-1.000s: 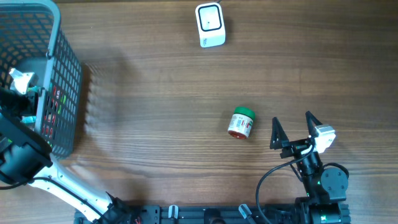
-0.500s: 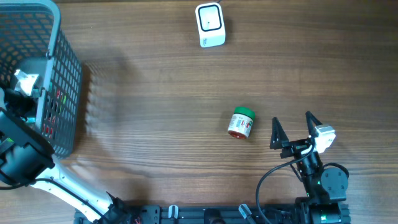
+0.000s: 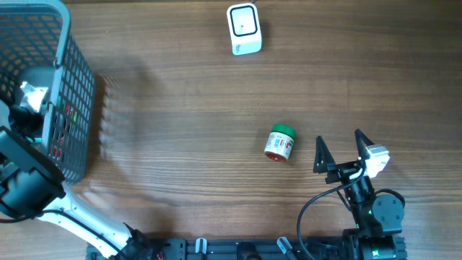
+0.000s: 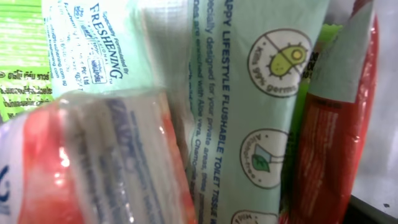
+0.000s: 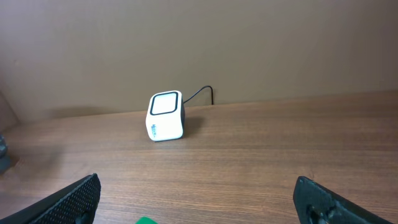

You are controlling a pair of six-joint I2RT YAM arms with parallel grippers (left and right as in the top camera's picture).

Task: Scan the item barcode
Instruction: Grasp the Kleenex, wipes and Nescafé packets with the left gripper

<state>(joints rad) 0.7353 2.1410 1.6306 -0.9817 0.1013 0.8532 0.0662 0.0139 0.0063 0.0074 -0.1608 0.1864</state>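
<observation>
Slightly shifted since a second ago, the left arm (image 3: 25,184) has its white wrist part a little nearer the front edge inside the basket (image 3: 72,87); nothing else has moved.

From overhead, the basket stands at the tabletop's (image 3: 180,108) far left corner with the left arm reaching into it. The left gripper is hidden among the contents. The jar (image 3: 280,142), green-lidded with a white label, lies on its side right of the middle, nearer the front edge. The right gripper (image 3: 339,137) hovers just right of it, apart from it, fingers spread wide and holding nothing. The scanner (image 3: 244,29) sits at the far edge, about midway along.

At the left wrist, packets fill the view: a pale green wipes pack (image 4: 249,112) in the middle, a red packet (image 4: 342,137) at the right, and a blurred red-and-white pack (image 4: 93,168) at the lower left. The fingers do not show here; the jaws are spread fully.

At the right wrist, both fingertips stand far apart at the bottom corners. The scanner faces the camera, its cable (image 5: 202,93) running behind it. A green sliver of the jar peeks in at the bottom edge.
</observation>
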